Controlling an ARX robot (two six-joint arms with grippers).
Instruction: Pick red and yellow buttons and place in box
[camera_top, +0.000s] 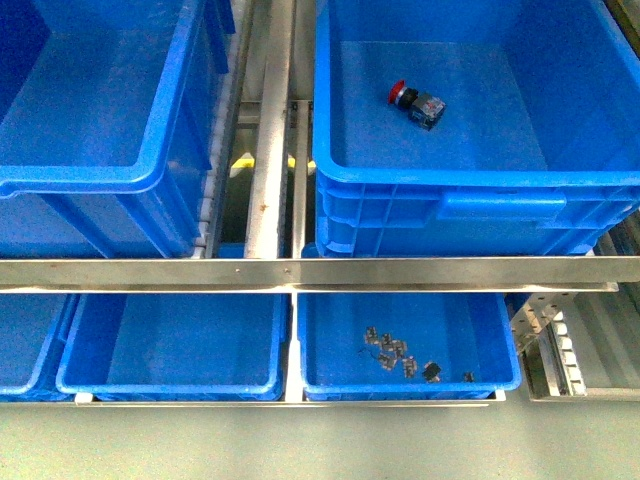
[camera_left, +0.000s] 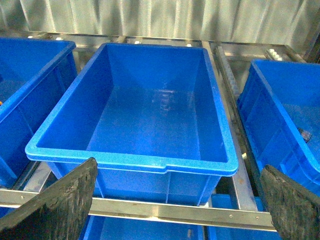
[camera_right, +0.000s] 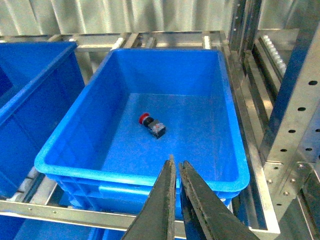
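A red button with a black and blue-grey body lies on its side on the floor of the box, the deep blue bin with the ribbed front at the upper right. The right wrist view shows this red button inside the box. My right gripper is shut and empty, held just outside the box's near rim. My left gripper is open and empty, facing the near wall of an empty blue bin. No yellow button is in view. Neither gripper appears in the front view.
A smooth-fronted big blue bin stands left of the box, with steel rails between them. A steel crossbar runs along the front. Below it are shallow blue trays; the right tray holds several small dark parts.
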